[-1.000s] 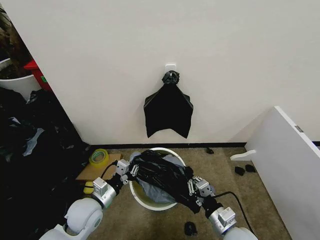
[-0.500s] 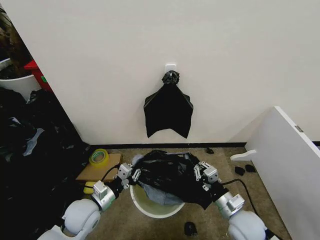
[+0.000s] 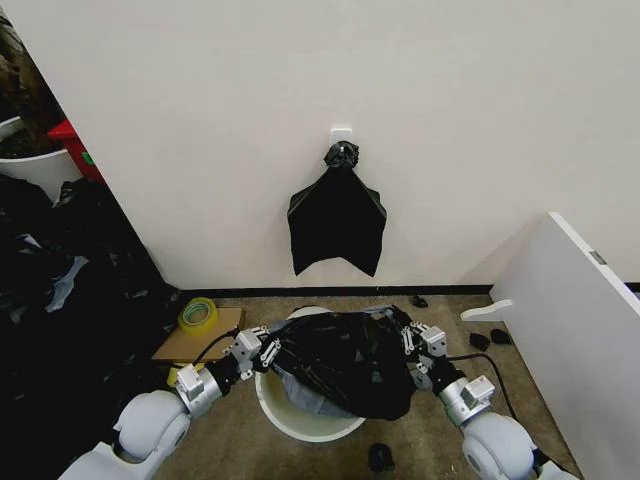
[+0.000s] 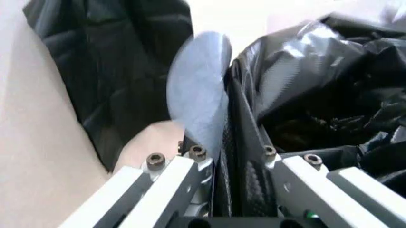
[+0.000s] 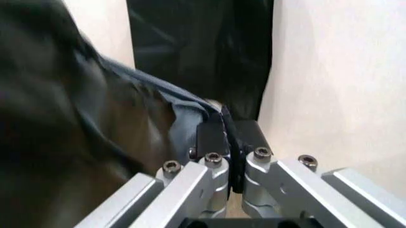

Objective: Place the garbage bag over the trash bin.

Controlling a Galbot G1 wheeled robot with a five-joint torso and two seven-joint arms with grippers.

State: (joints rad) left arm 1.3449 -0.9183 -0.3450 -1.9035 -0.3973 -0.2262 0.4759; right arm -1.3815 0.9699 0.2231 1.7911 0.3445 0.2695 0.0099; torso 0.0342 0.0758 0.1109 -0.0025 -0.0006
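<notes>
The glossy black garbage bag (image 3: 345, 362) hangs stretched between my two grippers, above the round cream-white trash bin (image 3: 300, 425) on the floor. My left gripper (image 3: 262, 350) is shut on the bag's left edge, and its wrist view shows the film (image 4: 317, 104) pinched between the fingers (image 4: 190, 164). My right gripper (image 3: 413, 340) is shut on the bag's right edge (image 5: 190, 107). The bag covers most of the bin's mouth; only the near and left rim and a bit of the far rim show.
A flat black bundle with a knotted top (image 3: 337, 222) hangs on the wall behind the bin. Tape rolls (image 3: 198, 313) lie on cardboard at left beside a large black plastic heap (image 3: 60, 300). A white panel (image 3: 570, 320) stands at right. Small dark objects (image 3: 380, 457) lie on the floor.
Both grippers have moved apart, the right one going out to the right, spreading the bag wider over the bin.
</notes>
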